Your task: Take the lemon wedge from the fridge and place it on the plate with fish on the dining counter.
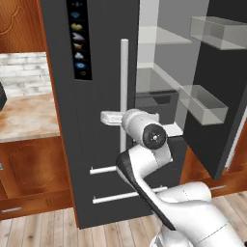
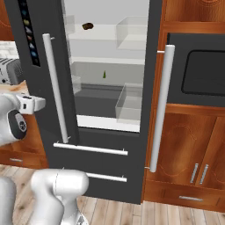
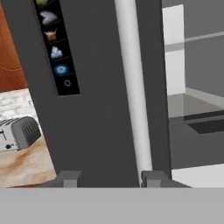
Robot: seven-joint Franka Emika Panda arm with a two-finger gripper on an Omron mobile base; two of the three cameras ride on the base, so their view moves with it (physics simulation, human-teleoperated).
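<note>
Hand (image 3: pixel 107 178) apparently open before fridge (image 3: pixel 100 109) handle (image 3: pixel 133 87)

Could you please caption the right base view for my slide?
Fridge right door open, tiny lemon wedge on a middle shelf.

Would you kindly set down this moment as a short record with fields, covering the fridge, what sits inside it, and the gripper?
fridge: right door swung open, left door shut, both drawers shut
lemon wedge: tiny green piece on the middle shelf, toward the back
dark brown item: on the upper shelf, left part
gripper: outside the fridge, facing the shut left door; fingertips apart, nothing between them
left door handle: silver bar, just ahead of one fingertip
toaster: on the counter left of the fridge
</note>
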